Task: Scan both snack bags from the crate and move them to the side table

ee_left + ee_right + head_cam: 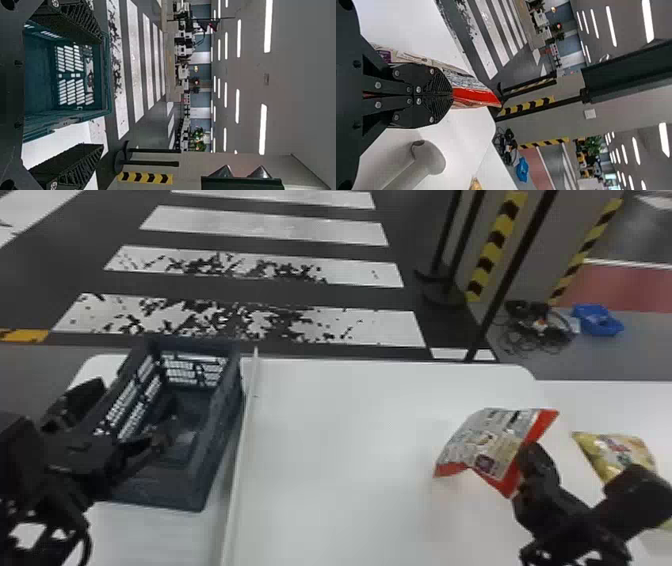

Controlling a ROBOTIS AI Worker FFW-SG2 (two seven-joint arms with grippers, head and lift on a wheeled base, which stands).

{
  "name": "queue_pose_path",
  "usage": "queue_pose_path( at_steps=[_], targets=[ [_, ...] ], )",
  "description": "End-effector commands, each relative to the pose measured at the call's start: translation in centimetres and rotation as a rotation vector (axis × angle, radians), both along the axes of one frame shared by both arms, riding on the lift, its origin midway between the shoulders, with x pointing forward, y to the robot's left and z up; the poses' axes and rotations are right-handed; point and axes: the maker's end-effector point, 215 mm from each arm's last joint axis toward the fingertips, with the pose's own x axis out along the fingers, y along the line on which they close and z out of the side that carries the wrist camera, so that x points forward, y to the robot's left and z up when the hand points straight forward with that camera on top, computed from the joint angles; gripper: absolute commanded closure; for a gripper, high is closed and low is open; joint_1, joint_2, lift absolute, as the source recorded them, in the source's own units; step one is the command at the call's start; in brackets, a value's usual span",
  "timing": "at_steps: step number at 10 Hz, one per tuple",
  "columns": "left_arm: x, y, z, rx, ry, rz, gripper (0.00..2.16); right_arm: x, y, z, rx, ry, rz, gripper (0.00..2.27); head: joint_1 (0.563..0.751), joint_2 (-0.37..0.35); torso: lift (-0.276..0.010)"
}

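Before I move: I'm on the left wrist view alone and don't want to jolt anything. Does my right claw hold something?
Observer: Yes, the right claw is shut on the red-and-silver snack bag.
Operator: And the other bag?
Observer: The head view has the yellow snack bag on the side table.
Operator: Anything near the right claw to watch for?
Observer: A pale, rounded device shows near it in the right wrist view; I can't tell whether it's the scanner.

Black arms carry silver screws and looped cable.
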Motion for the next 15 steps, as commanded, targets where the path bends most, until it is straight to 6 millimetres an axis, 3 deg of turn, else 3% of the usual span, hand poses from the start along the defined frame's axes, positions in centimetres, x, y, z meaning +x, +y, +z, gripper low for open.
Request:
queue_pose_path(
  at_steps=[1,3,5,9,11,12,15],
  targets=[
    [0.0,0.1,-0.2,-0.001,-0.001,0.001,0.07,-1.8,-1.2,-1.4,0.064,0.004,-0.049,2.24,0.695,-0.151,-0.095],
    [0.0,-0.1,-0.3,-0.011,-0.009,-0.001,0.07,-4.0,-1.1,-2.6,0.082,0.022,-0.081,2.24,0.695,-0.184,-0.095],
    [0.1,-0.5,-1.0,-0.016,-0.011,-0.014,0.07,-6.0,0.3,-3.6,0.113,0.039,-0.087,2.24,0.695,-0.187,-0.095],
    [0.9,-1.3,-0.8,-0.020,-0.025,-0.037,0.07,-8.1,4.0,-5.4,0.161,0.095,-0.082,2.24,0.695,-0.171,-0.095],
    [1.1,-1.2,-0.7,-0.016,-0.026,-0.044,0.07,-8.3,6.1,-6.3,0.211,0.096,-0.084,2.24,0.695,-0.146,-0.095],
    [1.1,-1.1,-0.8,-0.017,-0.023,-0.042,0.07,-7.4,6.5,-6.2,0.221,0.076,-0.074,2.24,0.695,-0.126,-0.095],
    [1.1,-1.0,-1.0,-0.014,-0.023,-0.044,0.07,-5.4,6.2,-7.1,0.316,0.026,-0.124,2.24,0.695,-0.104,-0.095]
  ],
)
